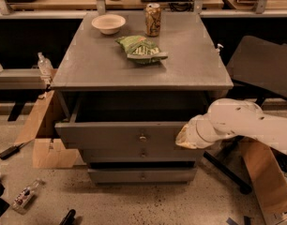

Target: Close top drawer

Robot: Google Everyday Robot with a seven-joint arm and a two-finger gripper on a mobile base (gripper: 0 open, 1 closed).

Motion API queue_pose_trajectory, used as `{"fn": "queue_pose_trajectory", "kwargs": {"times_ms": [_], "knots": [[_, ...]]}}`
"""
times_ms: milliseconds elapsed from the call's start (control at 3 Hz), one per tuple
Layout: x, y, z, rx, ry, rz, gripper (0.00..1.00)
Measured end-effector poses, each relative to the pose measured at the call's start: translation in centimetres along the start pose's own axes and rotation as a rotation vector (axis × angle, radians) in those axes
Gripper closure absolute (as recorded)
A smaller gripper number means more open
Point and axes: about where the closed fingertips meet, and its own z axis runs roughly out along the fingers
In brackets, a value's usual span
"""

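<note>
The top drawer (110, 135) is the uppermost grey drawer of the cabinet. It stands partly open, with a small round metal knob (142, 138) in the middle of its flat front. Its dark inside shows under the cabinet top. My white arm comes in from the right. My gripper (185, 138) is at the right end of the drawer front, against it or just in front of it. Two lower drawers with similar knobs sit below, the bottom one (142, 175) shut.
On the cabinet top (87, 69) stand a white bowl (108, 23), a can (153, 19) and a green snack bag (140, 49). A cardboard box (40, 135) stands at the left, a black chair (265, 69) at the right. Small items lie on the floor at the lower left.
</note>
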Motion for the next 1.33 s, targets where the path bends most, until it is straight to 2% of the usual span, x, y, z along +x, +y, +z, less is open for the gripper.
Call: {"fn": "queue_pose_trajectory", "kwargs": {"times_ms": [333, 667, 1000, 1333], "knots": [[-0.2, -1.7, 1.0, 0.011, -0.008, -0.008, 1.00], [-0.2, -1.7, 1.0, 0.011, -0.008, -0.008, 1.00], [-0.2, -5.2, 1.8, 0.040, -0.017, -0.019, 1.00], [-0.2, -5.2, 1.8, 0.040, -0.017, -0.019, 1.00]]}}
